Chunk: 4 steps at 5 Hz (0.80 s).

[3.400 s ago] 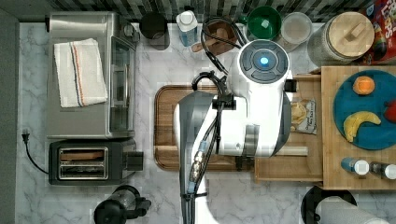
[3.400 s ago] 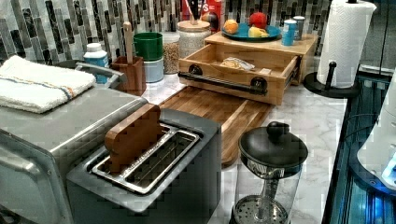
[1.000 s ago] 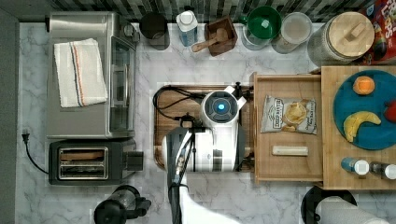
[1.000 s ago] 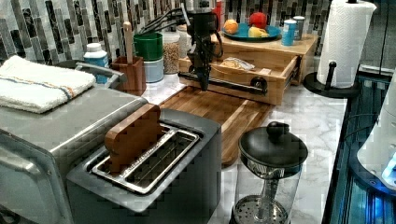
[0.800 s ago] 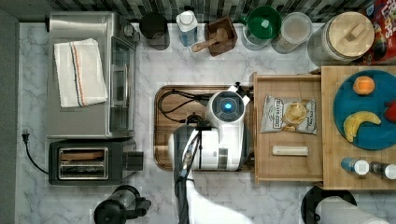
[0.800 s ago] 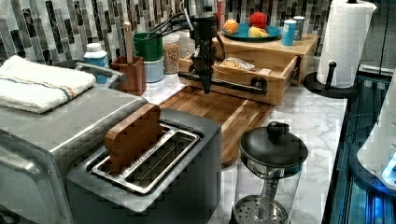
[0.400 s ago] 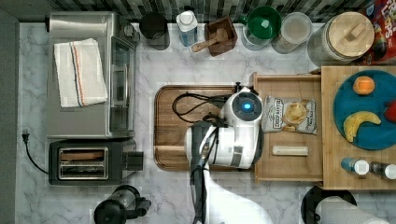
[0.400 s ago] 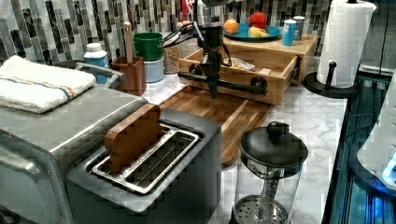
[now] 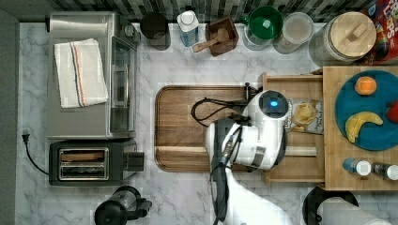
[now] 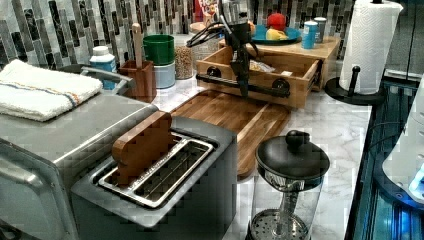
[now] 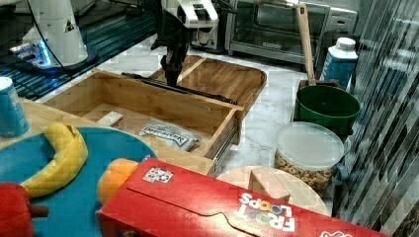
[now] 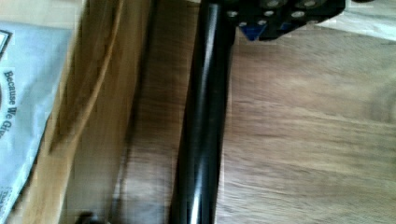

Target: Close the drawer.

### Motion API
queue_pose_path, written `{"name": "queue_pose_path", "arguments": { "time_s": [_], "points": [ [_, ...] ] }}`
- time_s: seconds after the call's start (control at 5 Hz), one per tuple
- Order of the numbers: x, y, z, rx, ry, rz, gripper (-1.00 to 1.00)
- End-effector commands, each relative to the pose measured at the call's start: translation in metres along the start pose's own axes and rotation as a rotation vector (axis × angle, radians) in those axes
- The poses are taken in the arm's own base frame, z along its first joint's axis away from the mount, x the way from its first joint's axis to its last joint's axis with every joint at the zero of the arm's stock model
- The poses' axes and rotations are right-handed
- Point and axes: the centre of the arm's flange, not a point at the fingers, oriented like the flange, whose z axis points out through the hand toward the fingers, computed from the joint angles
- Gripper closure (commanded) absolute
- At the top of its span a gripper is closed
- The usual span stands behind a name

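White Panda arm (image 9: 253,154) enters from bottom centre of top view, wrist bent straight down. Gripper (image 10: 243,89) points vertically downward, upper centre of left view; upper left-centre in right view (image 11: 172,79).

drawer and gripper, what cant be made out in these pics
- Gripper: left view, too small to tell open or shut, or whether it touches the handle.
- Drawer front: top view, hidden under the arm.
- Bag: wrist view, cut off by the picture edge; print blurred.
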Motion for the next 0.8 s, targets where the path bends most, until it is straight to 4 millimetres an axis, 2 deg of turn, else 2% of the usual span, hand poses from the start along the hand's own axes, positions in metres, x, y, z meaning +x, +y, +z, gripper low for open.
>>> {"name": "queue_pose_path", "arguments": {
  "time_s": [0.2, 0.6, 0.8],
  "points": [
    [0.004, 0.129, -0.056, -0.083, 0.24, 0.057, 1.0],
    [-0.025, 0.176, -0.07, -0.133, 0.231, 0.124, 1.0],
    [-0.042, 0.215, -0.082, -0.192, 0.241, 0.103, 1.0]
  ]
}}
